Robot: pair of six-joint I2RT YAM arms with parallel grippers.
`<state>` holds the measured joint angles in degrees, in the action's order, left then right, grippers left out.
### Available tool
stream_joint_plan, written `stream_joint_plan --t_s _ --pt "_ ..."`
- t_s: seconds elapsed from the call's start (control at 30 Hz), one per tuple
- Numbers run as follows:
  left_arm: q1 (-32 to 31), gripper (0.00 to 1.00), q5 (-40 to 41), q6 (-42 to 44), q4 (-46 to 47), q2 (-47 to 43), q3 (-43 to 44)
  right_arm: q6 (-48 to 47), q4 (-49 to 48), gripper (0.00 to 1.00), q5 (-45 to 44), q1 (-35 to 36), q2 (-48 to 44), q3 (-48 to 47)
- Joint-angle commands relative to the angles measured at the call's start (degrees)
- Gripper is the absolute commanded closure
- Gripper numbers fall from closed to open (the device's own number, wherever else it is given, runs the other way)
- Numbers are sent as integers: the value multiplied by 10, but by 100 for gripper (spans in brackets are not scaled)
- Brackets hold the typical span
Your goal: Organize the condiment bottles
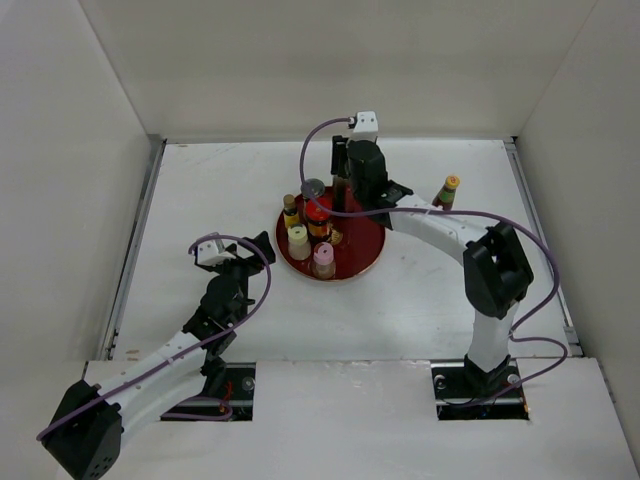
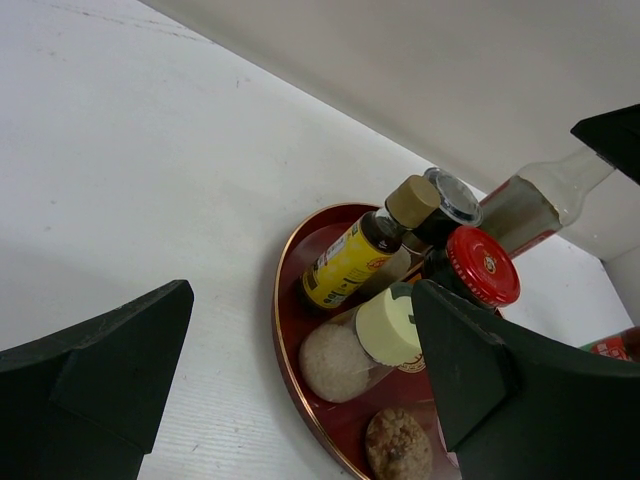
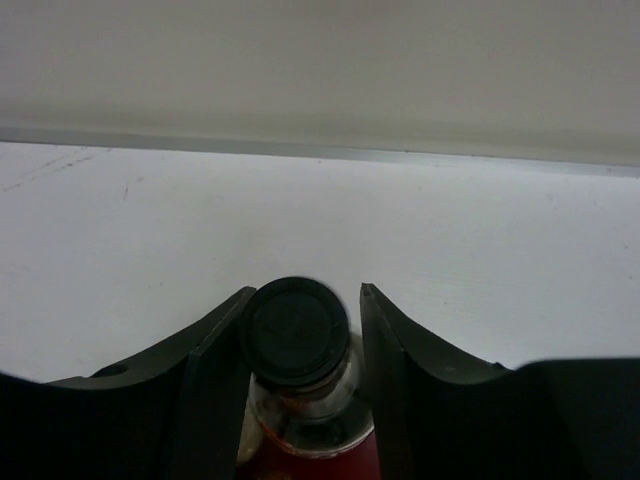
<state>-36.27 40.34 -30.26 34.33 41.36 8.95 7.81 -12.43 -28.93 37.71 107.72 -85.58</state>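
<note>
Several condiment bottles stand on the round red tray (image 1: pixel 370 262): a yellow-labelled bottle (image 1: pixel 291 210), a cream-lidded jar (image 1: pixel 298 240), a pink one (image 1: pixel 323 258), a red-lidded jar (image 1: pixel 318 218) and a silver-topped shaker (image 1: pixel 313 188). My right gripper (image 3: pixel 305 295) straddles the tall bottle's black cap (image 3: pixel 295 328) at the tray's back; its left finger touches the cap and a gap shows on the right. A slim yellow-capped bottle (image 1: pixel 447 190) stands alone on the table to the right. My left gripper (image 1: pixel 240 250) hangs open left of the tray, holding nothing.
In the left wrist view the cream-lidded jar (image 2: pixel 345 355), the pink-lidded one (image 2: pixel 398 445) and the yellow-labelled bottle (image 2: pixel 350 262) crowd the tray's left rim (image 2: pixel 285 330). White walls enclose the table on three sides.
</note>
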Motion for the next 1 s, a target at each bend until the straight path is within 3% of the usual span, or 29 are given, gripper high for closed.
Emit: stream_joint_plan --t_s 0.0,0.2,0.37,0.47,0.6,0.73,0.97 --pt "4 8 -7 -5 23 -8 0 16 -81 42 -10 11 -10 8" --pt "3 8 -9 -5 22 -5 2 43 -69 25 -5 13 -53 28" --pt "3 8 -10 -6 22 -5 2 61 -62 8 -2 13 -164 93" --pt "3 8 -10 -6 22 -6 2 84 -58 6 -12 -14 -253 169" --pt "5 8 -10 -6 21 -6 4 117 -19 6 -66 -104 -348 278" --pt "4 8 -10 -8 21 -1 4 142 67 5 -101 -195 -341 306" --pt "0 8 -12 -10 25 11 6 124 86 3 -49 -243 -249 264"
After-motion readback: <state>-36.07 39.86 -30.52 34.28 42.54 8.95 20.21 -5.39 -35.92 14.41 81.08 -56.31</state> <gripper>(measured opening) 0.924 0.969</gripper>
